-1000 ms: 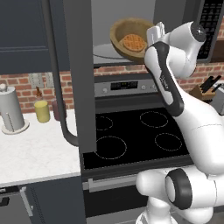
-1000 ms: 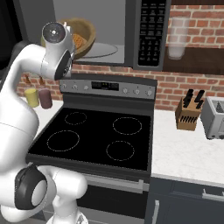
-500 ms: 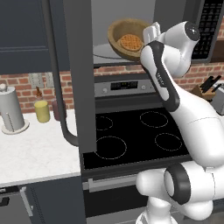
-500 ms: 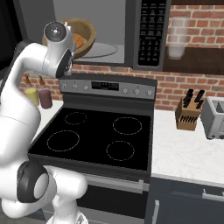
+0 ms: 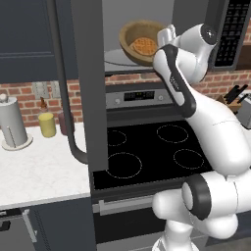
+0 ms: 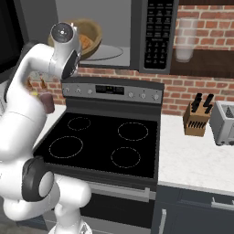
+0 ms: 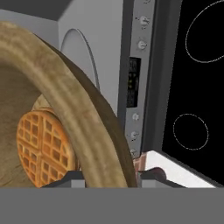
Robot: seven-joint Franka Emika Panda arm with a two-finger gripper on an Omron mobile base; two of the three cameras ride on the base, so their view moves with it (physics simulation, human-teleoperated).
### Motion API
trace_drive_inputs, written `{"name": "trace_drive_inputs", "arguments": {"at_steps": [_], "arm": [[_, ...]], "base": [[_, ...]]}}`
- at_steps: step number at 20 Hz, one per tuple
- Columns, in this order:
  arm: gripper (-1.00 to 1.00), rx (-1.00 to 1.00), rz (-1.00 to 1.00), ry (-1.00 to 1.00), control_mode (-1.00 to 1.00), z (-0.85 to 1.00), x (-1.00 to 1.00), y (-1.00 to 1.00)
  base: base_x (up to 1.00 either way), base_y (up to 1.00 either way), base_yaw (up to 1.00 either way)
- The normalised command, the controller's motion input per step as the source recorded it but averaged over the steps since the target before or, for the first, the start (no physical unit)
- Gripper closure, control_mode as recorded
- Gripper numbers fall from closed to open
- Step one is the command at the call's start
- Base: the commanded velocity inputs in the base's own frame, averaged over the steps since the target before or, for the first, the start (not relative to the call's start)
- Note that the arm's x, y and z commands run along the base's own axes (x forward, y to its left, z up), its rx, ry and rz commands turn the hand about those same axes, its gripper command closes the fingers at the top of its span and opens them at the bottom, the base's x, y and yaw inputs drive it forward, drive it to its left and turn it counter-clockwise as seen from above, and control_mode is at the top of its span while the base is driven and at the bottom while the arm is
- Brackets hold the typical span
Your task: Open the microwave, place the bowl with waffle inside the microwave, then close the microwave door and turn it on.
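The bowl [image 5: 138,41] now sits a little further left and deeper in the microwave [image 6: 137,32] opening than a second ago, tilted, with the waffle [image 5: 145,47] lying inside it. The gripper [image 5: 165,35] clenches the bowl's right rim, one fingertip either side of the wooden wall in the hand view. The microwave door [image 5: 86,83] stands swung wide open at the left, its long bar handle [image 5: 63,93] facing the room. The stove [image 6: 105,141] below has not changed. The keypad [image 6: 155,32] buttons and stove display are too small to read.
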Motion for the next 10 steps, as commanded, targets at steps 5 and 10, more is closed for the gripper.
{"name": "trace_drive_inputs", "arguments": {"at_steps": [5, 10], "arm": [[1.00, 0.00, 0.00, 0.01, -1.00, 0.01, 0.53, 0.01], [1.00, 0.00, 0.00, 0.03, -1.00, 0.00, 0.48, 0.00]], "base": [[0.00, 0.00, 0.00], [0.00, 0.00, 0.00]]}}
